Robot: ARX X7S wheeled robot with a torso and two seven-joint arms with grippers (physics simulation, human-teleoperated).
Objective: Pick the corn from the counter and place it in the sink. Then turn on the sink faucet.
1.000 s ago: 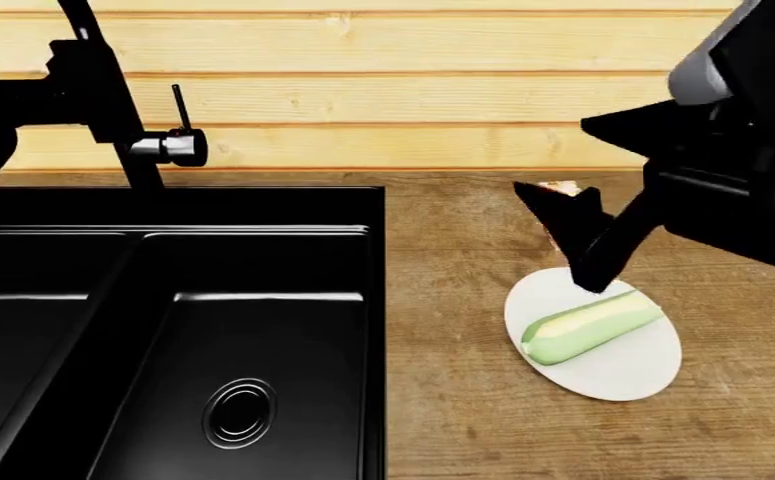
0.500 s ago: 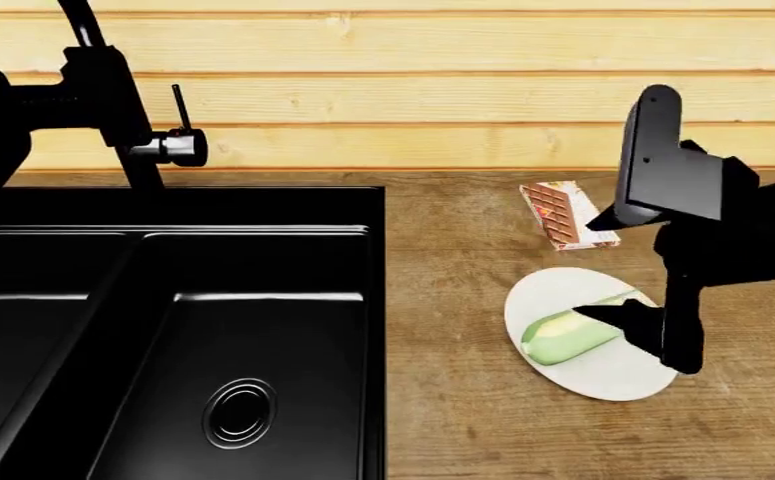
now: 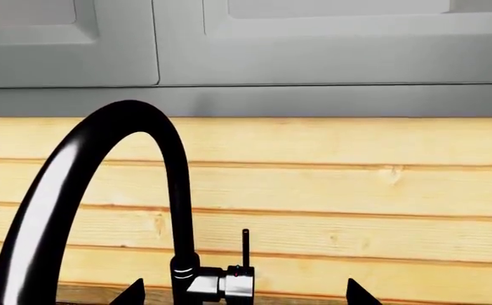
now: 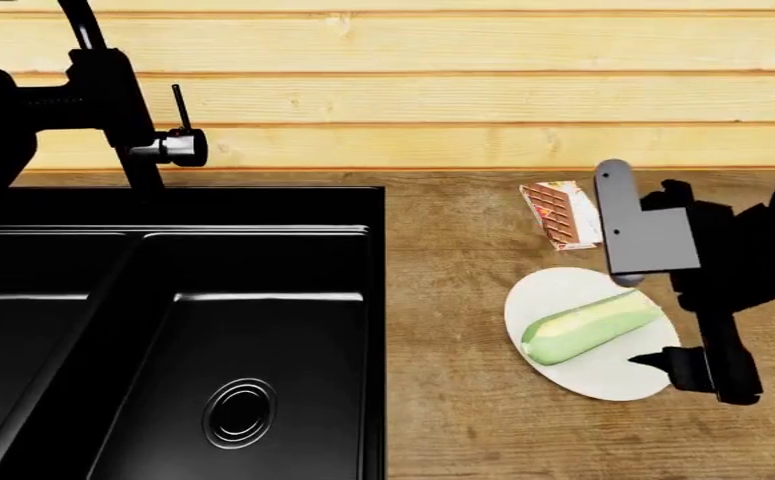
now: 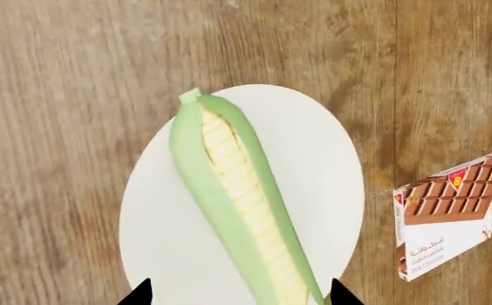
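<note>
Nothing of the task is finished yet. The corn (image 4: 590,327) is lying on the white plate (image 4: 610,374), which is sitting on the wood-grain counter (image 4: 461,420) to the right of the sink (image 4: 174,330); the ear is not yet gripped, both basins are showing only their drains, and the faucet lever (image 4: 180,106) is standing upright with no water running. Lifting the corn, carrying it to the sink, dropping it in and working the lever all remain.

The right gripper (image 5: 235,293) is hanging over the plate with its jaws spread, one dark tip on each side of the ear's narrower end in the right wrist view, touching nothing that I can make out. The left gripper (image 3: 241,293) is likewise open and empty, its two tips framing the faucet (image 3: 101,190) base and lever.

For room: the plate is lying well clear of the sink's right rim, with bare counter between them, so a sideways carry toward the sink is looking unobstructed. The chocolate bar (image 4: 565,215) is lying just beyond the plate, toward the plank wall, close enough that a finger opening that way could brush it. The plate's rim is low, so the fingers probably need to be coming down close around the ear without pressing on the plate.
</note>
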